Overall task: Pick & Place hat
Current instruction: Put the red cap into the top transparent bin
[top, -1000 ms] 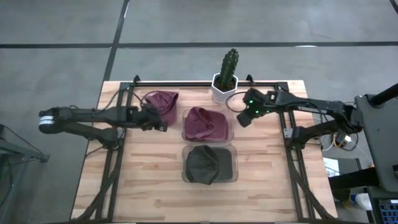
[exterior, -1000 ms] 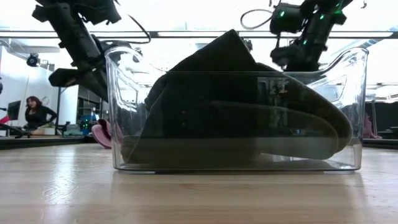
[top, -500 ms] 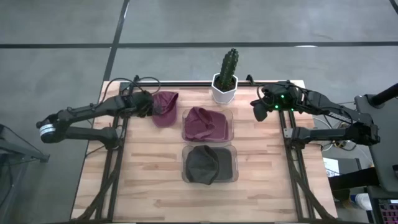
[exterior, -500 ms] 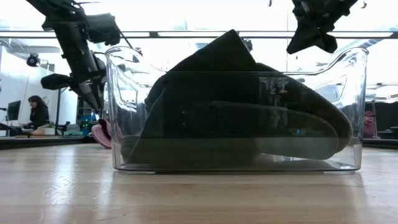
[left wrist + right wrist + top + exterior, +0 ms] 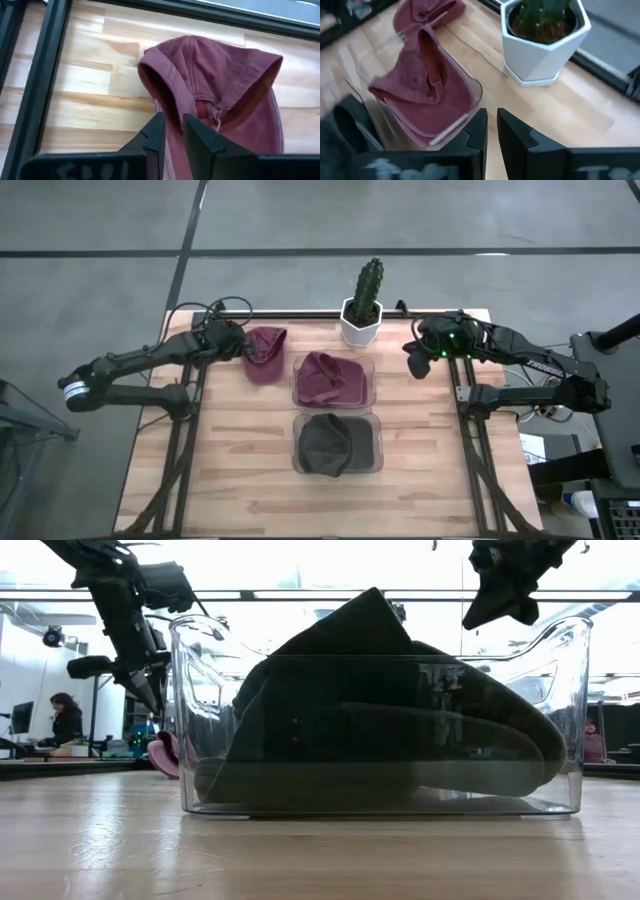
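The left claw [image 5: 237, 347] is hovering just beside the loose maroon hat [image 5: 264, 353], its fingers [image 5: 151, 141] sitting nearly together with only a narrow gap and clamping nothing; the hat is lying crumpled on the wooden surface [image 5: 240, 450] near its back-left corner; a second maroon hat [image 5: 333, 376] is resting in the rear clear bin [image 5: 366, 363]; a dark hat [image 5: 328, 444] is filling the front bin [image 5: 372, 427]; the right claw [image 5: 414, 362] is hanging beside the potted cactus [image 5: 364, 302], fingers almost closed and empty.
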`<state>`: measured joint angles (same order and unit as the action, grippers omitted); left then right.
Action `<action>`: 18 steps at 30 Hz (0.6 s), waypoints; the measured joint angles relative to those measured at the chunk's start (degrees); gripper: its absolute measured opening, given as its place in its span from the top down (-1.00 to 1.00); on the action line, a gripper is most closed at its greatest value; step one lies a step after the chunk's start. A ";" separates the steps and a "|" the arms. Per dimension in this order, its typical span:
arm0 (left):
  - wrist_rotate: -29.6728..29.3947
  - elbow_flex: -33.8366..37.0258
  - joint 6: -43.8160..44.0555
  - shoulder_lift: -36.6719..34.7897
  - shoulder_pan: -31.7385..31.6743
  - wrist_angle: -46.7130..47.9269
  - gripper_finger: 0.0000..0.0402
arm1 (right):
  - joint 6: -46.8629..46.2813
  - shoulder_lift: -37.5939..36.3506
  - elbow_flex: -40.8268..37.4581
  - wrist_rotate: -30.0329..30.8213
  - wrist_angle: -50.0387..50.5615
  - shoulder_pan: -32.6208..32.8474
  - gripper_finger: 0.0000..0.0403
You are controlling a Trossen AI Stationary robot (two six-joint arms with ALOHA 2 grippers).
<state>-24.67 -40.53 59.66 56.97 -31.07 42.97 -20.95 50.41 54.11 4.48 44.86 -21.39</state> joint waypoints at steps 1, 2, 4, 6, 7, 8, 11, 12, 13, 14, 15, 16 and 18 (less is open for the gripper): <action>-0.27 0.00 0.02 0.00 0.00 -0.01 0.70 | 2.21 -0.07 -0.08 -0.01 -0.01 0.00 0.81; -0.47 0.00 0.02 0.00 0.00 0.03 0.70 | 4.06 -0.22 -0.19 -0.04 -0.03 0.00 0.81; -0.49 0.00 0.02 0.00 0.00 0.01 0.70 | 6.86 -0.88 -0.65 -0.14 -0.32 -0.02 0.81; -0.49 0.00 0.20 0.00 0.00 0.07 0.70 | 9.76 -1.95 -1.26 -0.80 -0.83 -0.02 0.81; -0.49 0.00 0.49 0.00 0.00 0.10 0.70 | 10.92 -2.58 -1.72 -1.74 -1.45 -0.04 0.81; -0.49 0.00 0.87 0.00 0.00 0.09 0.70 | 11.88 -3.28 -2.40 -3.03 -2.48 -0.06 0.81; -0.52 0.00 1.79 0.00 0.00 0.08 0.70 | 13.81 -6.05 -6.06 -7.17 -7.63 -0.04 0.81; -0.61 0.00 1.83 0.00 0.00 0.08 0.70 | 13.86 -7.20 -7.66 -8.25 -9.77 -0.03 0.81; -0.75 0.00 1.93 0.00 0.00 0.02 0.70 | 13.72 -8.33 -9.43 -9.08 -12.03 -0.01 0.81; -0.76 0.00 2.22 0.00 0.00 0.00 0.70 | 13.31 -9.40 -11.22 -9.46 -14.00 0.00 0.81; -0.76 0.00 2.83 0.00 0.00 0.01 0.70 | 12.55 -10.46 -12.98 -9.64 -15.66 0.00 0.81; -0.75 0.00 3.32 0.00 0.00 0.01 0.70 | 11.73 -11.46 -14.77 -9.67 -17.32 0.00 0.81; -0.40 0.00 3.55 0.00 0.00 0.01 0.70 | 10.05 -13.47 -18.00 -9.67 -20.36 0.00 0.81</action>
<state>-25.07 -40.53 63.21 56.97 -31.07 42.98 -10.90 36.94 36.11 -5.19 24.50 -21.39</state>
